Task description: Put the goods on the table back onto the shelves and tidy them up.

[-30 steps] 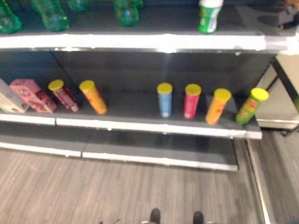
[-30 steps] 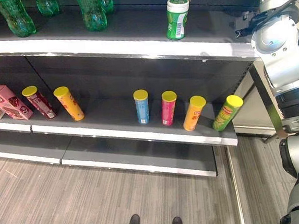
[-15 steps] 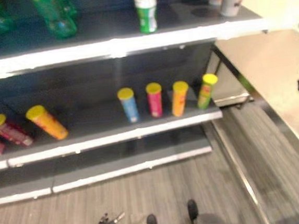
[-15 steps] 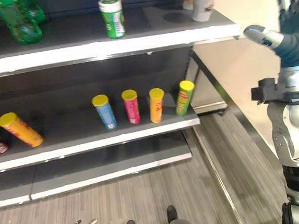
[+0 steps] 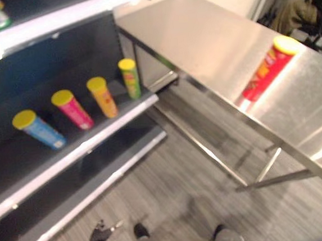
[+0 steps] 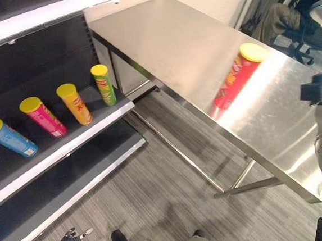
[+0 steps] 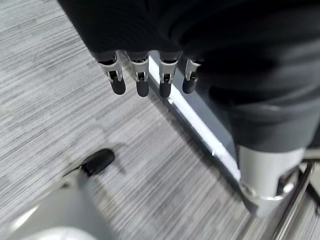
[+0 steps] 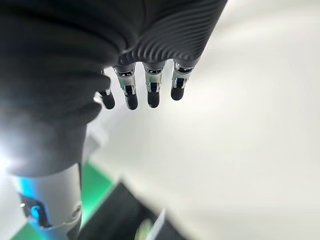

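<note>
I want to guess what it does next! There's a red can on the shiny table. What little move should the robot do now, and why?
Probably reach the right robot hand toward the red can. It stands alone on the steel table, while four cans already sit on the shelf. Both robot hands are open and hold nothing; the left robot hand hangs over the floor.

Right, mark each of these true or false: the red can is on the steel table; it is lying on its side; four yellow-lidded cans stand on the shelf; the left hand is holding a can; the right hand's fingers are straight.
1. The red can is on the steel table. True.
2. It is lying on its side. False: it stands upright.
3. Four yellow-lidded cans stand on the shelf. True: blue, pink, orange, green.
4. The left hand holds a can. False: it hangs empty over the floor.
5. The right hand has straight fingers. True, and it holds nothing.
</note>
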Motion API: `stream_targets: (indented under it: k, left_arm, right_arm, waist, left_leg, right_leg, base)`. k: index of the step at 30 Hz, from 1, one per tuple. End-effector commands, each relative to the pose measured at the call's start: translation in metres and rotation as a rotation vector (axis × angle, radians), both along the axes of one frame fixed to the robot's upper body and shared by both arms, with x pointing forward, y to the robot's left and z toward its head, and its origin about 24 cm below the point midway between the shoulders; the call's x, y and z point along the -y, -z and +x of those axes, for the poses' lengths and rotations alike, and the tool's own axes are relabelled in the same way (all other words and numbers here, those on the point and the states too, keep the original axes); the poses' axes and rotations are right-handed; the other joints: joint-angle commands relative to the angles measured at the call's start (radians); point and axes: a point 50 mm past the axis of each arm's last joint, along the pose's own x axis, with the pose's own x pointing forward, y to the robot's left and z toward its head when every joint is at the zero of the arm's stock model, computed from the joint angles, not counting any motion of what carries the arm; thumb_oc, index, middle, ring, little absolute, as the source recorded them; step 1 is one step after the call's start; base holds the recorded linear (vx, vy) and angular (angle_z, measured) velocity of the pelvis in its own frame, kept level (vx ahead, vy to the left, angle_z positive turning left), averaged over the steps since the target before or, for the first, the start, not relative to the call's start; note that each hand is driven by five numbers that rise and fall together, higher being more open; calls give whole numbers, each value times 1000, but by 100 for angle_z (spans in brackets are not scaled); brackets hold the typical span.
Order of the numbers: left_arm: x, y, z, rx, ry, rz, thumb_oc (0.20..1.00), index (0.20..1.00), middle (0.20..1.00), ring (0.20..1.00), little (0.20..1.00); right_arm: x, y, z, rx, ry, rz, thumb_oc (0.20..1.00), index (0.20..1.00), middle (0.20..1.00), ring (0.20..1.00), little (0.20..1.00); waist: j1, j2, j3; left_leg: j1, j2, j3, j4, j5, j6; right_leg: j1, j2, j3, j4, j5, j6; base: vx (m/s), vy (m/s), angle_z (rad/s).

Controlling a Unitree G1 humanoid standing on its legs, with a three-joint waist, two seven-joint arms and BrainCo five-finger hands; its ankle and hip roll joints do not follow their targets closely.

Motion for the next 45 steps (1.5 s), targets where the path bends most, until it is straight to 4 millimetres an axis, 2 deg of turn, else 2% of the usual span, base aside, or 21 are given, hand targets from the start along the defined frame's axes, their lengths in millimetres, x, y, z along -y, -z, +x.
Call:
stream_targets:
  k: [1, 3, 4, 6, 7, 8, 9, 10, 11, 12, 15, 16, 17, 20, 25, 27, 28, 35, 37, 41, 45]
  left_arm:
    - [-28, -12, 0, 28, -33, 74, 1000, 1000, 1000, 1000, 1000]
    - [-28, -12, -1, 31, -30, 72, 1000, 1000, 1000, 1000, 1000]
    - [-26, -13, 4, 55, -36, 55, 1000, 1000, 1000, 1000, 1000]
    - [-24, -14, 5, 72, -35, 48, 1000, 1000, 1000, 1000, 1000]
    - [-24, -14, 6, 73, -37, 48, 1000, 1000, 1000, 1000, 1000]
    - [-22, -15, 10, 87, -33, 46, 1000, 1000, 1000, 1000, 1000]
    - [-17, -14, 14, 97, -11, 38, 1000, 1000, 1000, 1000, 1000]
    - [-17, -14, 15, 98, -11, 38, 1000, 1000, 1000, 1000, 1000]
    - [-13, -16, 22, 122, 22, 31, 1000, 1000, 1000, 1000, 1000]
    - [-12, -17, 24, 130, 27, 29, 1000, 1000, 1000, 1000, 1000]
    - [-10, -17, 25, 136, 33, 22, 1000, 1000, 1000, 1000, 1000]
    - [-10, -17, 25, 136, 34, 20, 1000, 1000, 1000, 1000, 1000]
    - [-7, -14, 21, 115, 44, 11, 1000, 1000, 1000, 1000, 1000]
    - [-8, -8, 7, 55, 39, 11, 1000, 1000, 1000, 1000, 1000]
    - [-9, 0, -17, -26, 2, 23, 1000, 1000, 1000, 1000, 1000]
    - [-9, 0, -18, -35, 2, 26, 1000, 1000, 1000, 1000, 1000]
    - [-6, 3, -21, -59, 8, 33, 1000, 1000, 1000, 1000, 1000]
    - [1, 4, -16, -57, 37, 39, 1000, 1000, 1000, 1000, 1000]
    - [1, 2, -12, -43, 39, 38, 1000, 1000, 1000, 1000, 1000]
    - [0, 1, -11, -36, 42, 44, 1000, 1000, 1000, 1000, 1000]
    - [1, 4, -20, -74, 28, 48, 1000, 1000, 1000, 1000, 1000]
  right_arm:
    - [11, 6, -21, 29, 65, -3, 1000, 1000, 1000, 1000, 1000]
    - [10, 13, -23, 4, 51, -2, 1000, 1000, 1000, 1000, 1000]
    - [8, 23, -16, -73, 108, -60, 1000, 1000, 1000, 1000, 1000]
    - [0, 28, -9, -111, 75, -86, 1000, 1000, 1000, 1000, 1000]
    - [0, 27, -8, -110, 74, -86, 1000, 1000, 1000, 1000, 1000]
    - [-3, 31, -2, -139, 52, -94, 1000, 1000, 1000, 1000, 1000]
    - [-5, 36, 7, -188, 32, -108, 1000, 1000, 1000, 1000, 1000]
    - [-5, 36, 7, -187, 32, -108, 1000, 1000, 1000, 1000, 1000]
    - [-5, 41, 16, -238, 70, -153, 1000, 1000, 1000, 1000, 1000]
    - [-8, 43, 23, -261, 63, -168, 1000, 1000, 1000, 1000, 1000]
    - [-8, 50, 27, -293, 53, -160, 1000, 1000, 1000, 1000, 1000]
    - [-8, 56, 33, -326, 67, -164, 1000, 1000, 1000, 1000, 1000]
    - [-10, 61, 38, -372, 143, -261, 1000, 1000, 1000, 1000, 1000]
    - [-10, 66, 38, -387, 132, -241, 1000, 1000, 1000, 1000, 1000]
    - [-26, 79, 50, -436, 219, -400, 1000, 1000, 1000, 1000, 1000]
    - [-30, 82, 54, -448, 251, -433, 1000, 1000, 1000, 1000, 1000]
    - [-40, 89, 64, -468, 264, -450, 1000, 1000, 1000, 1000, 1000]
    - [-76, 113, 103, -560, 161, -292, 1000, 1000, 1000, 1000, 1000]
    - [-79, 118, 112, -596, 157, -267, 1000, 1000, 1000, 1000, 1000]
    - [-80, 112, 122, -585, 222, -256, 1000, 1000, 1000, 1000, 1000]
    - [-78, 104, 126, -552, 273, -179, 1000, 1000, 1000, 1000, 1000]
  waist:
    - [-5, -55, -52]
    - [-5, -53, -50]
    - [-16, -51, -39]
    - [-6, -51, -12]
    - [-9, -46, -10]
    - [6, -53, 6]
    - [38, -70, 12]
    - [32, -73, 9]
    - [67, -66, 20]
    - [73, -61, 18]
    - [72, -51, 14]
    - [72, -35, 5]
    - [69, -12, -13]
    - [59, 12, -26]
    - [77, 22, -25]
    - [80, 23, -24]
    - [88, 25, -25]
    - [120, 32, -22]
    - [137, 34, -20]
    - [160, 39, -10]
    - [177, 45, -10]
  left_leg:
    - [2, 37, -61, 65, -152, -30]
    - [8, 53, -66, 82, -155, -38]
    - [14, 90, -73, 137, -155, -48]
    - [-21, 125, -148, 281, -136, -62]
    - [-31, 135, -156, 298, -141, -67]
    - [-60, 118, -216, 304, -105, -65]
    - [-99, 26, -413, 228, -156, -66]
    - [-103, 20, -417, 222, -149, -63]
    - [-135, -51, -597, 139, -141, -65]
    - [-135, -72, -651, 117, -135, -62]
    - [-115, -79, -673, 80, -136, -52]
    - [-96, -81, -661, 48, -130, -45]
    - [-66, -87, -640, 3, -115, -42]
    - [-32, -107, -621, -26, -112, -26]
    - [0, -125, -583, -30, -126, -4]
    - [1, -128, -584, -32, -127, 0]
    - [5, -130, -583, -31, -130, 5]
    - [1, -140, -600, -23, -134, 14]
    - [-5, -143, -612, -22, -130, 14]
    - [-27, -150, -640, -13, -127, 14]
    - [-38, -155, -665, -10, -125, 15]
  right_leg:
    - [4, -1, 25, -37, -5, 42]
    - [3, 17, 34, -35, -33, 29]
    - [4, 56, 53, -35, -76, 2]
    - [14, 96, 96, -39, -108, -31]
    - [16, 103, 93, -39, -110, -34]
    - [9, 107, 98, -49, -99, -49]
    - [18, 106, 138, -77, -94, -45]
    - [16, 101, 132, -78, -92, -44]
    - [24, 115, 176, -75, -99, -39]
    - [16, 115, 198, -67, -96, -41]
    - [15, 119, 208, -67, -96, -40]
    - [13, 116, 207, -69, -94, -36]
    - [13, 105, 200, -72, -93, -30]
    - [6, 86, 208, -65, -93, -24]
    - [6, 62, 217, -65, -74, -11]
    - [5, 60, 218, -65, -72, -10]
    - [7, 55, 217, -65, -70, -8]
    - [23, 43, 195, -69, -75, -14]
    - [27, 39, 185, -68, -77, -14]
    - [32, 31, 159, -62, -84, -15]
    - [39, 26, 137, -59, -92, -16]
  base:
    - [63, -197, -36]
    - [79, -184, -20]
    - [105, -296, -16]
    - [49, -204, -33]
    - [-94, -73, -55]
    - [-90, -24, -74]
    - [-89, -6, -61]
    - [51, 29, -80]
    - [47, 47, -72]
    - [52, 43, -91]
    - [26, 63, -67]
    - [47, 206, 0]
    - [71, 292, -1]
    - [45, 197, -2]
    - [10, 102, -19]
    - [-5, 46, -18]
    - [1, 32, -13]
    - [5, 12, -2]
    - [19, -11, 14]
    - [20, -29, 30]
    - [32, -15, 34]
